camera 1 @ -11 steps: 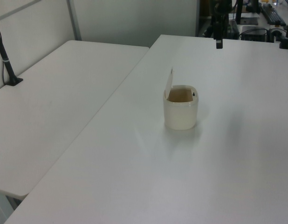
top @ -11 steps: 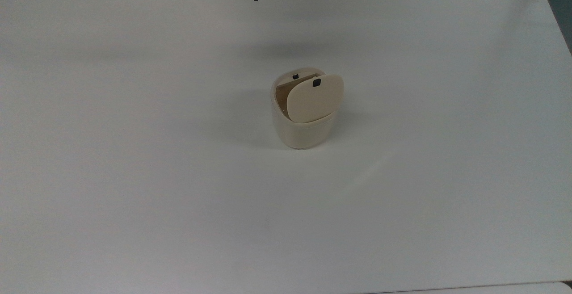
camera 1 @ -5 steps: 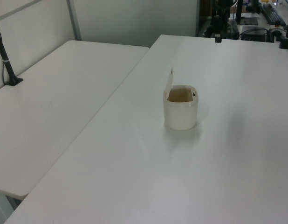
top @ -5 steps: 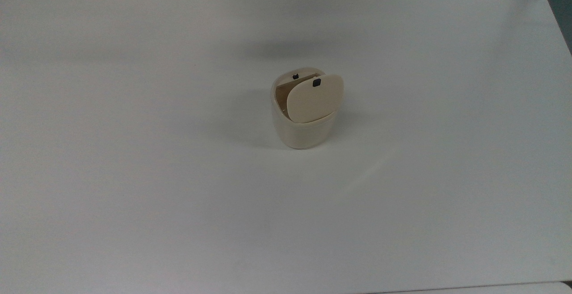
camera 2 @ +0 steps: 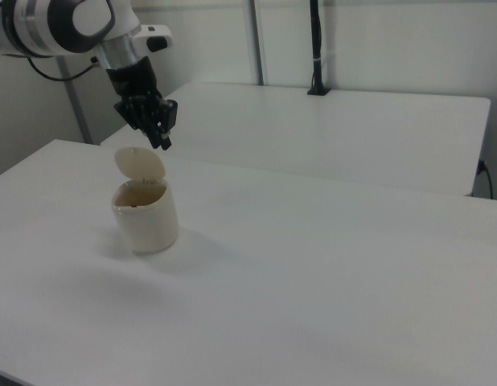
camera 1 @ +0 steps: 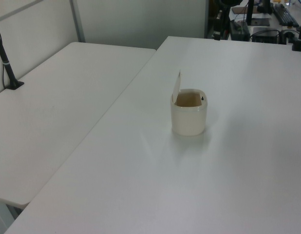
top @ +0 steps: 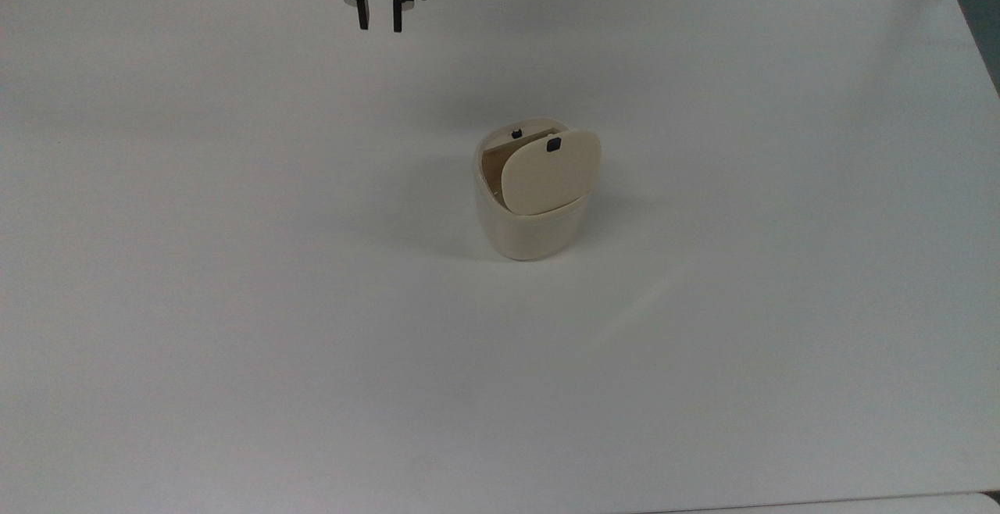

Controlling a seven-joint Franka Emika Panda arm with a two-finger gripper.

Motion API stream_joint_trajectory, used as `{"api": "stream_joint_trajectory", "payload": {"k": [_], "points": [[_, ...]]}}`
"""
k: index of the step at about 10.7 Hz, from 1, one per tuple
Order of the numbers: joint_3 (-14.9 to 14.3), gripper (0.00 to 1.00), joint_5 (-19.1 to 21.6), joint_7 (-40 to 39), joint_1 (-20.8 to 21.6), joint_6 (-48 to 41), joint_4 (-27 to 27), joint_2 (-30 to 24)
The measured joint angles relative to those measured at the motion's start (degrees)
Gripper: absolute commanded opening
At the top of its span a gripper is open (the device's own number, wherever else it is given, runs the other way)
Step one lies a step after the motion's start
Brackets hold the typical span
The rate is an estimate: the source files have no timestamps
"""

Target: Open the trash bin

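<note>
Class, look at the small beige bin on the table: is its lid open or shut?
Open. The lid stands raised at the rim of the trash bin, exposing the hollow interior.

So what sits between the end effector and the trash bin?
Nothing: in the top view, bare white table separates the end effector from the trash bin.

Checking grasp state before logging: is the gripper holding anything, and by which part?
Nothing is held. The gripper hangs in the air away from the trash bin, fingers close together with only a small gap and nothing between them. The lid stands raised.
</note>
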Motion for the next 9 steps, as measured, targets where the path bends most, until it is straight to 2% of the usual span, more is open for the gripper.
{"api": "stream_joint_trajectory", "payload": {"k": [4,9], "points": [[0.67,0.02,1.93,0.19,1.42,11.17,-0.10,1.08],[1.06,0.00,2.32,5.63,8.51,22.79,-0.16,5.04]]}}
